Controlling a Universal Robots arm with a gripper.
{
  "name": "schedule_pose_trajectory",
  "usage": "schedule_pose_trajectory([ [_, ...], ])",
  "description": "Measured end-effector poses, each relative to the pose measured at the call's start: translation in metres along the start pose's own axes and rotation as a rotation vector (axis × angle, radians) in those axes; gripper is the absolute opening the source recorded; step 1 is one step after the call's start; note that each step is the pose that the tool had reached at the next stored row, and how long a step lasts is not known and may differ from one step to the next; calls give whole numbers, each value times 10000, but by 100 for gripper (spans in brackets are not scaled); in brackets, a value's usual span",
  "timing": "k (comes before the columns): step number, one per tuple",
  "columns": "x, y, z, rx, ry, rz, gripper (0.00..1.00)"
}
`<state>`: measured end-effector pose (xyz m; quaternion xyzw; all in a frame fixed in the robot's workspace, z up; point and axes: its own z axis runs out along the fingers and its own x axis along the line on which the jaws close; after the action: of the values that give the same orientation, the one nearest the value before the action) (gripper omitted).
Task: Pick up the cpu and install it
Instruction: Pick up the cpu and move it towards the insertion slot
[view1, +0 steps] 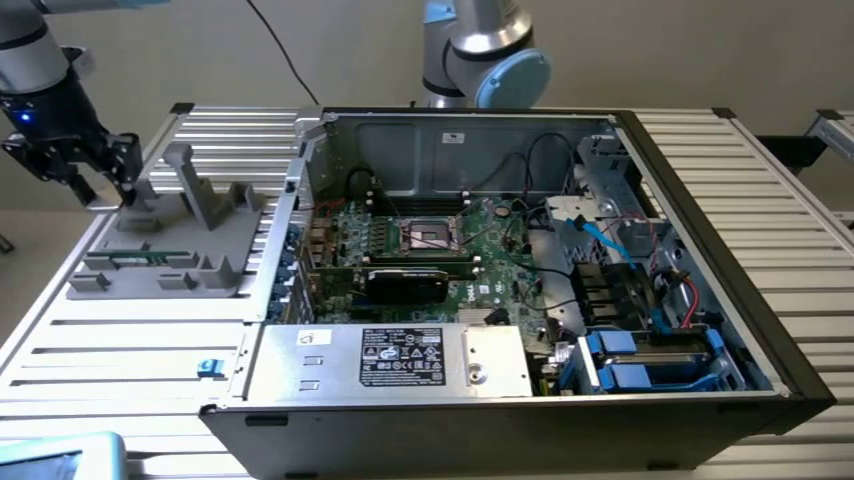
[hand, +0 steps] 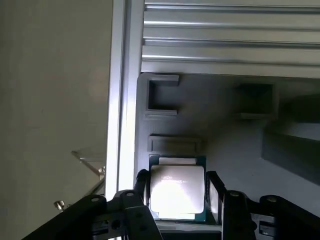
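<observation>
Open computer case lying on a slatted aluminium table, seen from the room with its side panel off. Inside it: a green motherboard with a square socket near the middle, a black card standing just in front of the socket, and a silver box with a black label along the near wall. Blue-fronted drive bays and bundled cables fill the end of the case at the exterior view's right. A grey moulded holder, with ribs and upright posts, sits on the table beside the case, at the exterior view's left. The robot arm reaches down to the holder's far corner, close to the table's edge, and its black gripper is low over that corner. A second section of the arm with a pale blue joint rises behind the case. A small blue clip lies on the slats near the case's front corner. In the wrist view, the cpu lies flat, its silver-grey top bright with glare and a thin greenish rim showing around it. It is framed by the gripper, whose two black fingers stand against opposite edges of the chip, clamped on it. Just beyond the cpu is a low grey ledge of the holder. Whether the chip rests on the holder or is raised off it cannot be told. Past the holder run the table's slats, and beside the table's rail lies plain beige floor.
</observation>
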<state>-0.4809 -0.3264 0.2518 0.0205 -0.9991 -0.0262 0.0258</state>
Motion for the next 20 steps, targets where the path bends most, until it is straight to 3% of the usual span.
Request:
schedule_pose_trajectory([
  [10, -67, 15, -458, 0, 0, 0, 56],
  [20, -305, 28, -927, -4, 67, 4, 56],
])
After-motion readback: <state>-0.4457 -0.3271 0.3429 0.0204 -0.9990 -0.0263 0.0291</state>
